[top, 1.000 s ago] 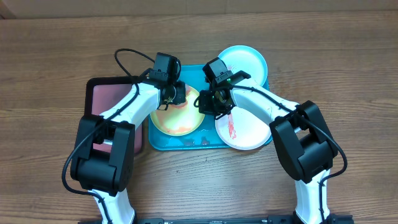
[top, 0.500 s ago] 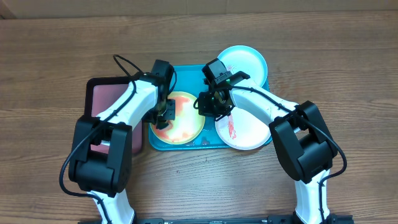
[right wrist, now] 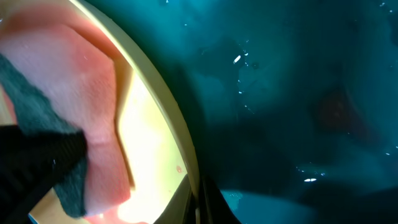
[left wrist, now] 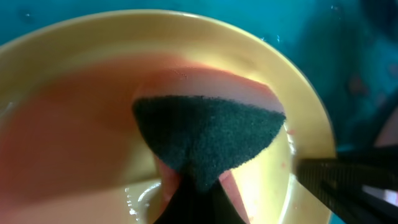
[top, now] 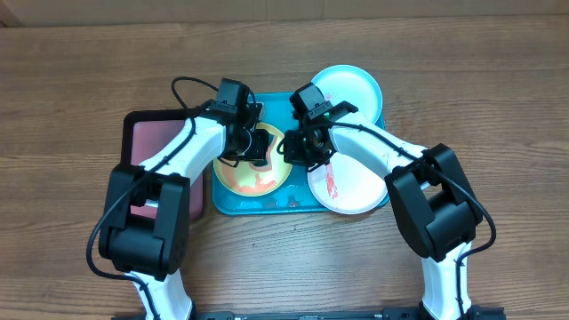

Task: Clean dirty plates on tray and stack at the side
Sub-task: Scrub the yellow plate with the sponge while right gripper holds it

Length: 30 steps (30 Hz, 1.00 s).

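- Your left gripper (top: 252, 145) is clamped on the soft pink sponge w/ coarse dark-green scouring face (left wrist: 208, 134). It's pressed into the round, shallow yellow-green plastic plate (top: 258, 180), in the left half of the big teal-blue plastic tray (top: 276, 105).
- Right gripper (top: 306, 149) looks pinched shut on that plate's rim, on the side toward tray centre.
- Risk: plate & tray are wet and glossy, so a hard stroke could pull the rim free.
- Sponge may fold, letting the gripper scrape plastic.
- Red-streaked white plate (top: 356, 191) at the tray's right edge could get knocked.
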Each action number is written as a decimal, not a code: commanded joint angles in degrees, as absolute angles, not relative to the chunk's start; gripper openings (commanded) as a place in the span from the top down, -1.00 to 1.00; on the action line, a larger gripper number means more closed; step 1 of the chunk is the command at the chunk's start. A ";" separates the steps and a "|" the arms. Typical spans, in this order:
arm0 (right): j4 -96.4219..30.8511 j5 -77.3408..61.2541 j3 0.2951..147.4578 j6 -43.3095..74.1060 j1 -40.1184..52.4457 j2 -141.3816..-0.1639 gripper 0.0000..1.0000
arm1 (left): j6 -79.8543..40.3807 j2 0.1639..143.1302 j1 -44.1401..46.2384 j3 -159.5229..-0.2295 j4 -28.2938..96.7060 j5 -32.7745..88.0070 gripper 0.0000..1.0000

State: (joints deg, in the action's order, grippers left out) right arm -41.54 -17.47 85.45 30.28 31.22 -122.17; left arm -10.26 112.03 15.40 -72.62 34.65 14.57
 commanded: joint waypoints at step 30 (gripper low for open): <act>-41.63 -20.08 85.47 30.68 31.42 -122.93 0.93 | -1.02 120.64 21.19 -80.51 43.62 26.96 0.92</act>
